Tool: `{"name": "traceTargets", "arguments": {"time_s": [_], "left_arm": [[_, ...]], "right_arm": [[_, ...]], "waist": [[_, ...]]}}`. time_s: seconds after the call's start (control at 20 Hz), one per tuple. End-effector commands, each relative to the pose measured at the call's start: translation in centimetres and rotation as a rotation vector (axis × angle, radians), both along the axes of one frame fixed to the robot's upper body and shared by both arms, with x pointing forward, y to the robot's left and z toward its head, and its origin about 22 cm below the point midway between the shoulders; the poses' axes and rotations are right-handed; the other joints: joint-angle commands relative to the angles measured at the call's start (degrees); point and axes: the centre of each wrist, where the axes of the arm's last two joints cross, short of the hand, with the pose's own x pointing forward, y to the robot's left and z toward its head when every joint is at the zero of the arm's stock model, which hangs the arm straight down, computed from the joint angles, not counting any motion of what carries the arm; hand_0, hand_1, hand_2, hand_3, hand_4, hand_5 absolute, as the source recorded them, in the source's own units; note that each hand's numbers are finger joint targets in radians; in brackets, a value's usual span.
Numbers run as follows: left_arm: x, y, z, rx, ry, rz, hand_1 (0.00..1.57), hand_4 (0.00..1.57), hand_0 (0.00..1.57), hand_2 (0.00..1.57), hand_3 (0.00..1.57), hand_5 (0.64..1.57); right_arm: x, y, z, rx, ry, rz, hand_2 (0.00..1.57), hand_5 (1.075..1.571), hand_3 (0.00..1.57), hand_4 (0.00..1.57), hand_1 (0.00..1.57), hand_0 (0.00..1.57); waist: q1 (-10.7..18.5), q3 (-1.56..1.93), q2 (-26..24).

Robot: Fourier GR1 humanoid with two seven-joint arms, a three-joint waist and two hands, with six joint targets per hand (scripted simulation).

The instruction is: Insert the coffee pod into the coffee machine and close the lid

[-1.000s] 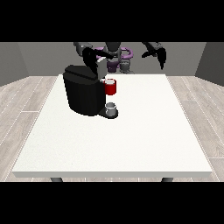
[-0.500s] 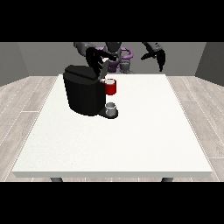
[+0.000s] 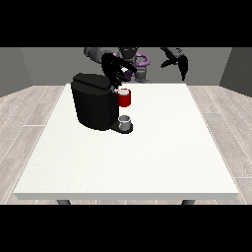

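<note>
Coffee pod: I count one, white (image 3: 124, 98), seated in the red holder at the front of the single black coffee machine (image 3: 94, 101) near the bench's (image 3: 147, 157) far left corner, with one grey cup (image 3: 125, 122) below it. The hand at the view's left (image 3: 117, 71) hovers just above the pod, and I cannot tell how its fingers lie. The hand at the view's right (image 3: 178, 63) hangs over the far edge, fingers relaxed and holding nothing.

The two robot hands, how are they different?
The hand at the view's left hangs right above the black coffee machine and its red part; the hand at the view's right is up in the air near the table's far edge, over nothing. Both hands are black.
</note>
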Motion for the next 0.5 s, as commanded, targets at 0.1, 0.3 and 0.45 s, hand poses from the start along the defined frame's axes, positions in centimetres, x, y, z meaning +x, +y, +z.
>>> {"name": "traceTargets", "arguments": {"time_s": [0.1,0.3,0.45], "left_arm": [[0.6,-1.7,1.2,-0.006,-0.048,-0.073,0.00,0.38,0.00,0.00,0.00,1.571],[0.9,-3.1,1.7,0.000,-0.059,-0.122,0.00,0.42,0.00,0.00,0.00,1.571],[1.8,-3.3,3.5,0.006,-0.093,-0.144,0.00,0.40,0.00,0.00,0.00,1.571]], "right_arm": [[-0.6,4.9,5.3,-0.018,-0.209,0.182,0.00,1.571,0.00,0.00,0.00,0.00],[-1.5,4.5,7.7,-0.033,-0.238,0.138,0.00,1.571,0.00,0.00,0.00,0.00],[-1.9,3.5,10.0,-0.040,-0.268,0.106,0.00,1.571,0.00,0.00,0.00,0.00]], "waist": [[8.07,-1.59,2.62],[10.72,-1.57,3.18],[13.26,-1.53,5.88]]}}
